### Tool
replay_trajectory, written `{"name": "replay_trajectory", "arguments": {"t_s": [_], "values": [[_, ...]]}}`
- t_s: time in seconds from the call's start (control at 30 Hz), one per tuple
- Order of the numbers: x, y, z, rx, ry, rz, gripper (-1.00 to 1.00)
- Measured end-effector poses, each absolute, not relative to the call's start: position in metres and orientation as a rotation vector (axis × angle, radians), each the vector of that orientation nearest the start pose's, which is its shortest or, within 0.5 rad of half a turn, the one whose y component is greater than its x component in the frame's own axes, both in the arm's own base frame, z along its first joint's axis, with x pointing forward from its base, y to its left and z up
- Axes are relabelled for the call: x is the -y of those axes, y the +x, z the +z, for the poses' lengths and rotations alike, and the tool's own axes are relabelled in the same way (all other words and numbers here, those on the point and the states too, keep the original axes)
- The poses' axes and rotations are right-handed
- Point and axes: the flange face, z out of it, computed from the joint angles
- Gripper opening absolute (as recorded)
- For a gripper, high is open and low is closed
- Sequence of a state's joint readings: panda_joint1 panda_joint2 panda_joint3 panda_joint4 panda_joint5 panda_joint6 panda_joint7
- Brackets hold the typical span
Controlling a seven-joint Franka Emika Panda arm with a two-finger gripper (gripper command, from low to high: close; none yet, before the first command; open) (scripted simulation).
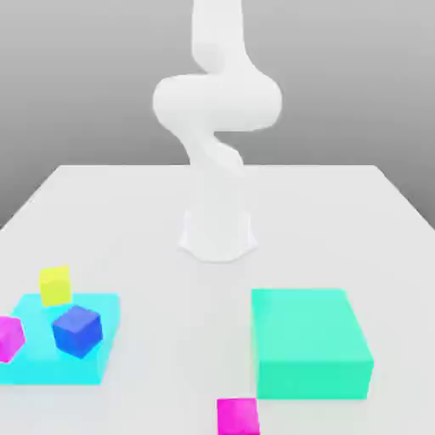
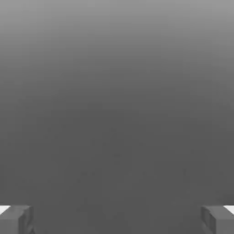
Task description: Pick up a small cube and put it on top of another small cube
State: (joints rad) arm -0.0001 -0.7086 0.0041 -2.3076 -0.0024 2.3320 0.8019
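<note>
**Desk:** Where did the two small cubes lie?

**Photographer:** One small magenta cube (image 1: 237, 416) sat on the white surface (image 1: 340, 212) at the near edge of the exterior view, just in front of the large teal block (image 1: 310, 341) and close to its near left corner. The other magenta cube (image 1: 10, 337) perched at the exterior view's far left, against the edge of a flat cyan slab (image 1: 85, 361), apparently tilted. A blue cube (image 1: 77, 330) stood on that slab, a yellow cube (image 1: 55, 285) at its back edge.

**Desk:** And the arm?

**Photographer:** The white arm (image 1: 217, 106) rose from its base at mid-surface, well apart from both cubes. In the hand view the fingers (image 2: 16, 219) stood spread to the widest, one at each side, with nothing between them but grey background.

**Desk:** So which step was in hand?

**Photographer:** By the look of it, the very start: no cube gripped, none stacked. The next move likely called for swinging the hand over one magenta cube, probably the freestanding one, lowering the spread fingers squarely around it and closing. The tilted cube beside its neighbours looked the harder target.
</note>
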Motion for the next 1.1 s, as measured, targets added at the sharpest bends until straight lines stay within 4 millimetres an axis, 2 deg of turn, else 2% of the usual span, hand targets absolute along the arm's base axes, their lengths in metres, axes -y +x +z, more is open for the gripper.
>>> {"name": "replay_trajectory", "arguments": {"t_s": [0.1,0.23,0.37,0.5,0.7,0.87,1.03,1.07,1.1], "values": [[-0.005,0.418,0.632,-1.068,-2.553,-0.861,0.0],[-0.008,0.459,0.569,-1.091,-2.63,-0.734,0.0],[-0.011,0.489,0.5,-1.11,-2.702,-0.602,0.0],[-0.015,0.509,0.428,-1.125,-2.767,-0.464,0.0],[-0.021,0.519,0.316,-1.14,-2.853,-0.246,0.0],[-0.025,0.508,0.223,-1.15,-2.909,-0.056,0.0],[-0.026,0.503,0.15,-1.151,-2.922,-0.001,0.0],[-0.026,0.502,0.138,-1.152,-2.923,-0.001,-1.0],[-0.026,0.502,0.138,-1.152,-2.923,-0.001,-1.0]]}}
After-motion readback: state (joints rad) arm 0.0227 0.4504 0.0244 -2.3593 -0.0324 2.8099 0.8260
